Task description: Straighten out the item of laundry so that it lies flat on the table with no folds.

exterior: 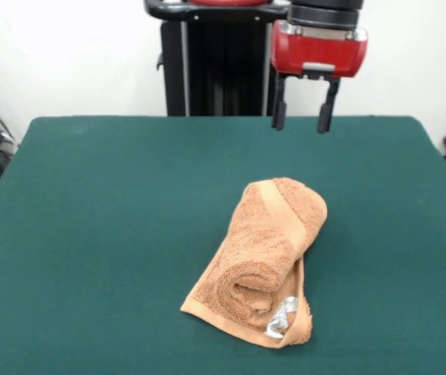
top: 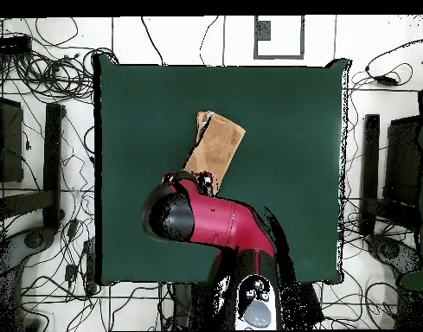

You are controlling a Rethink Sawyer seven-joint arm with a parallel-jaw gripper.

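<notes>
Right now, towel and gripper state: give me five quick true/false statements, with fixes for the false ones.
1. The orange-tan towel lies flat and fully spread. False: it is rolled and folded into a bundle.
2. The gripper is open and holds nothing. True.
3. The gripper touches the towel. False: in the front view it hangs above the green table, apart from the towel.
4. A small silver-white label shows at the towel's end nearest the front camera. True.
5. A second towel lies on the table. False: only one.
</notes>
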